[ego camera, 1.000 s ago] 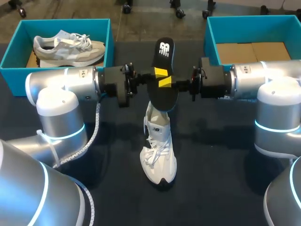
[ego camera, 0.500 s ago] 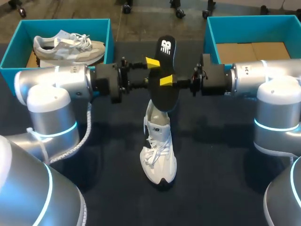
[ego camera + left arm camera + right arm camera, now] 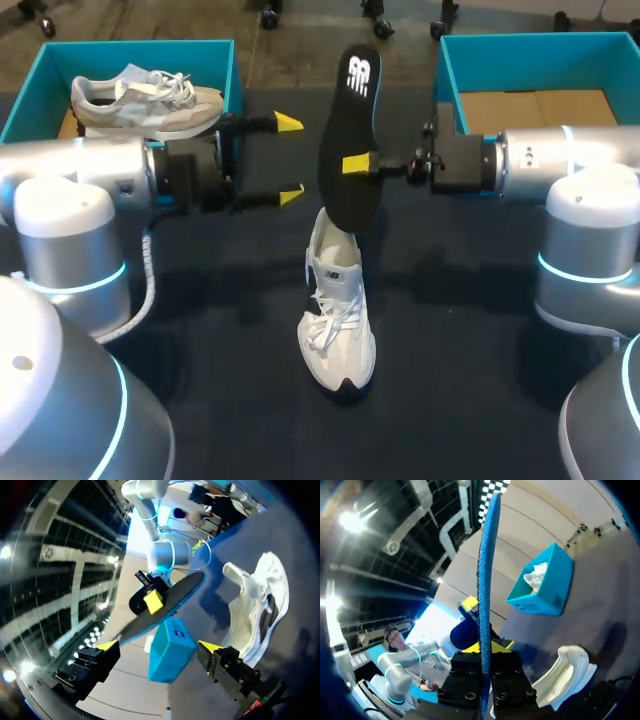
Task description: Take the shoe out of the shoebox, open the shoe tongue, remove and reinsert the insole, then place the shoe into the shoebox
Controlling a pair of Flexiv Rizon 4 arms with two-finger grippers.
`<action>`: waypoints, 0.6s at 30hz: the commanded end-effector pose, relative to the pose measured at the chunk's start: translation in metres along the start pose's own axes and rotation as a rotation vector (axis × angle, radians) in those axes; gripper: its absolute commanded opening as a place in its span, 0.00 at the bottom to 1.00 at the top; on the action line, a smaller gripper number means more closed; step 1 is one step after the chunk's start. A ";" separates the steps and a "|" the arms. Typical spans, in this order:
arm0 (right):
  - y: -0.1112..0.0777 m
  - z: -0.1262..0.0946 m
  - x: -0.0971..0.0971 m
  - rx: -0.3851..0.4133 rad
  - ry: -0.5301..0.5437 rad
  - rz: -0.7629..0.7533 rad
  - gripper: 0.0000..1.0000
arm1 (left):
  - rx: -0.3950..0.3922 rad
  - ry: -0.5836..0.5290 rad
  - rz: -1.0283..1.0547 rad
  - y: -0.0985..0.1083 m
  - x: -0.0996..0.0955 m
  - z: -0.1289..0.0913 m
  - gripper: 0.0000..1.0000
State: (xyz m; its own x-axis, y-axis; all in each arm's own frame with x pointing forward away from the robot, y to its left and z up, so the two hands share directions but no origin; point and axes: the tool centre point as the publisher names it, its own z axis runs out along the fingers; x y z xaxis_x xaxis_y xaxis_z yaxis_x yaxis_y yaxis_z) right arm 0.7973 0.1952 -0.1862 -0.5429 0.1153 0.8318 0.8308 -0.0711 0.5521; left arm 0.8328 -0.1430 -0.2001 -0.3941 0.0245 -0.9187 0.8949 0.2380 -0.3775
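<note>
My right gripper [image 3: 360, 166] is shut on the black insole [image 3: 349, 112], which stands on edge above the table's middle with its heel end pointing away. In the right wrist view the insole [image 3: 484, 570] rises edge-on from between that gripper's [image 3: 484, 651] fingers. My left gripper [image 3: 290, 158] is open to the left of the insole, apart from it and holding nothing. From the left wrist, the insole [image 3: 167, 606] is ahead of the wide-open gripper [image 3: 159, 646]. A white shoe [image 3: 338, 312] lies on the dark table below the insole, toe toward the front.
A teal shoebox [image 3: 24, 118] at the back left holds a second grey-white shoe [image 3: 147, 100]. Another teal shoebox [image 3: 450, 95] at the back right shows a cardboard floor, partly covered by my right arm.
My left gripper let go of the insole, opened wide and drew back to the left. The insole stayed in the right gripper and moved slightly up and away.
</note>
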 end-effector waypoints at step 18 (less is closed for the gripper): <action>0.002 0.010 0.005 0.033 0.090 -0.201 0.00 | -0.157 0.229 -0.421 0.009 0.052 -0.017 1.00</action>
State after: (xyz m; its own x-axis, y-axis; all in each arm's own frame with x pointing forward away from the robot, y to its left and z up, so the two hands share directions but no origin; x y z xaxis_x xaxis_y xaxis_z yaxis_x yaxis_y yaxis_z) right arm 0.7971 0.2042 -0.1808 -0.7054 0.0343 0.7080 0.7076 -0.0239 0.7062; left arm 0.8184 -0.1194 -0.2454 -0.7616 0.0867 -0.6422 0.6192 0.3897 -0.6817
